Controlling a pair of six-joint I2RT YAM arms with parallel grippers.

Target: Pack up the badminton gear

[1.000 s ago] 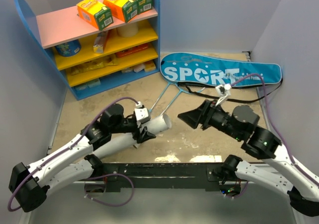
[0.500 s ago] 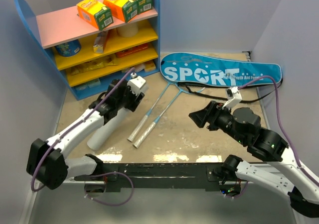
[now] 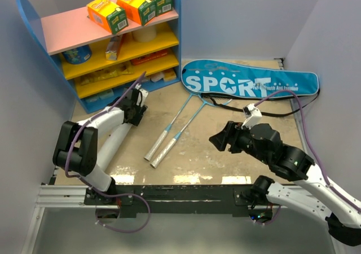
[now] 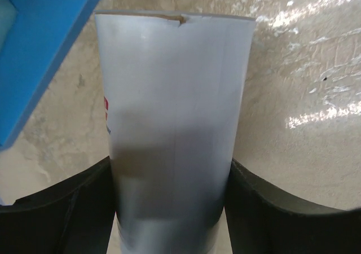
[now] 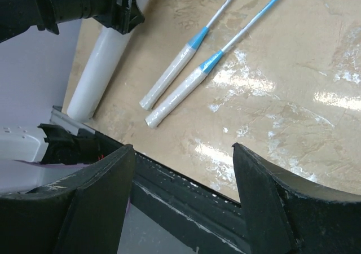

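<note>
Beige table [image 3: 194, 155], two rackets [image 3: 163, 152] reaching into blue bag [image 3: 248, 82], white tube [image 5: 98, 73] nearby

Left arm [image 3: 102, 121] and right arm [image 3: 316, 182]: white moulded link shells alternate with black cylindrical joint housings. One purple cable [image 3: 67, 161] loops along each arm. A white camera block [image 3: 251, 113] tops the right wrist. Left gripper [image 4: 172, 209] and right gripper [image 5: 183, 169] carry broad matte-black fingers [image 5: 98, 206] with curved edges. Both bases sit on a black rail [image 3: 186, 193].

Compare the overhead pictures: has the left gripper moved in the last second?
Yes. The left gripper, gripping the white tube, swung left, away from the racket handles and down toward the blue shelf.
</note>
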